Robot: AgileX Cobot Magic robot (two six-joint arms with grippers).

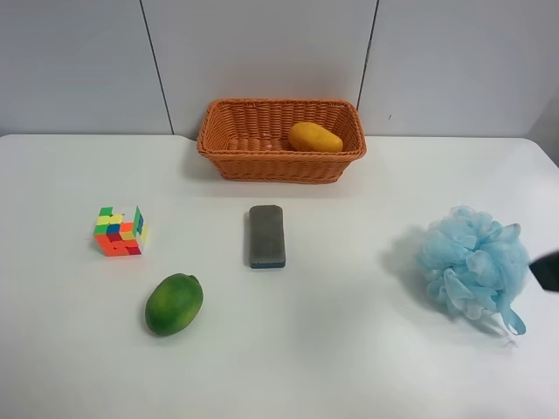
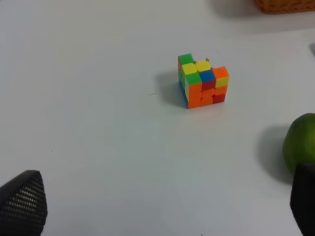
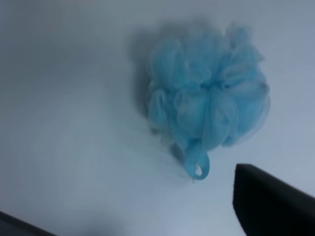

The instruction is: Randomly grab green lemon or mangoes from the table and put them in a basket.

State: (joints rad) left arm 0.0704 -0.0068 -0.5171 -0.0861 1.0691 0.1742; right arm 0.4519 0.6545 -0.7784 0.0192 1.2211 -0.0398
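Left gripper (image 2: pixel 162 206) jaws spread wide, holding nothing. Green lemon (image 1: pixel 174 304) lies on the surface well below the jaw tips, long axis unclear; mango (image 1: pixel 315 138) in basket (image 1: pixel 229 157). Right jaws open.

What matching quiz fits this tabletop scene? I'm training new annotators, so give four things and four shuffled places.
Things:
1. yellow-orange oval mango
2. glossy green lemon
3. grey rectangular eraser block
4. fluffy light-blue mesh bath sponge

Places:
A. table centre, in front of the orange wicker basket
B. exterior high view's right side
C. inside the basket
D. near the multicoloured puzzle cube

Pairs: 1-C, 2-D, 3-A, 4-B
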